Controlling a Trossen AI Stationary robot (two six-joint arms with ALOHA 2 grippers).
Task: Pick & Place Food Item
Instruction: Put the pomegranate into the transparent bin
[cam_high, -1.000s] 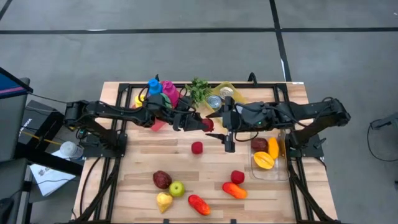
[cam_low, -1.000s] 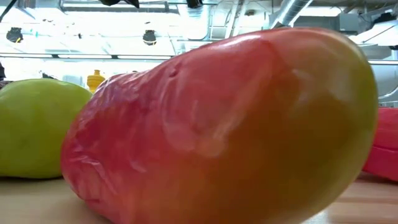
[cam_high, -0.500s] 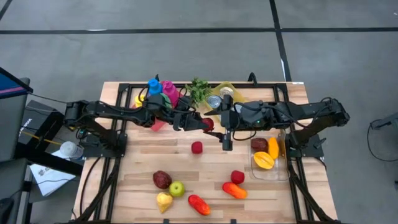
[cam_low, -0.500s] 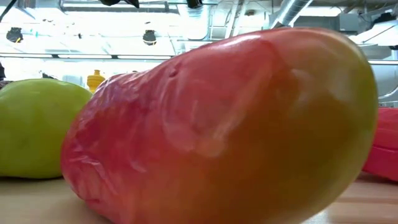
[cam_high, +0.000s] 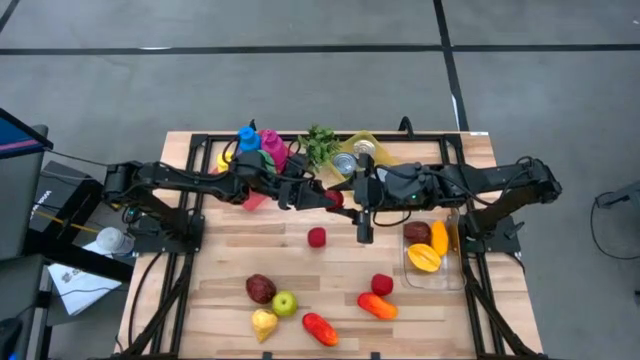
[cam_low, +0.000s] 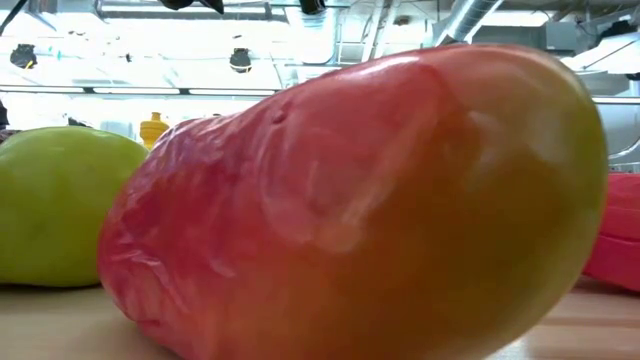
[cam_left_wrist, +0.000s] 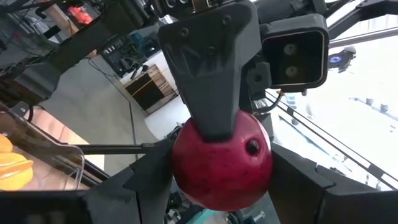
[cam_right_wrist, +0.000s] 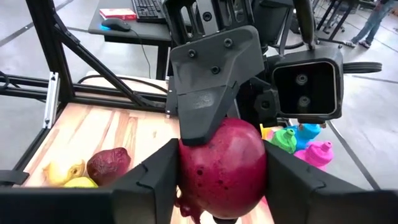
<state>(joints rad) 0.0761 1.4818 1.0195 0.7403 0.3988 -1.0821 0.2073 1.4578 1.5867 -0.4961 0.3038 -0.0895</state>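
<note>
Across the pale slatted wood counter both dark arms reach toward the middle, meeting above its far half, where a round, dark red pomegranate with a smooth speckled skin sits clamped between them: the left tool has its fingers closed on the fruit's sides, and the right tool presses fingers on it from the opposite side, each wrist view showing the other arm's angular grey finger laid over the top of the fruit. Behind the arms at the far edge stand a leafy green bunch, a metal can, and pink and blue plastic bottles. On the right side of the counter a clear plastic tray holds orange slices and a dark brown fruit. Near the front lie a long glossy red-orange mango, which fills the low view and blocks most of it, a second red-orange fruit, a dark maroon fig-shaped fruit, a yellow pear-like fruit, a round green apple, a red strawberry-like piece and, closer to the tools, a small red fruit
</note>
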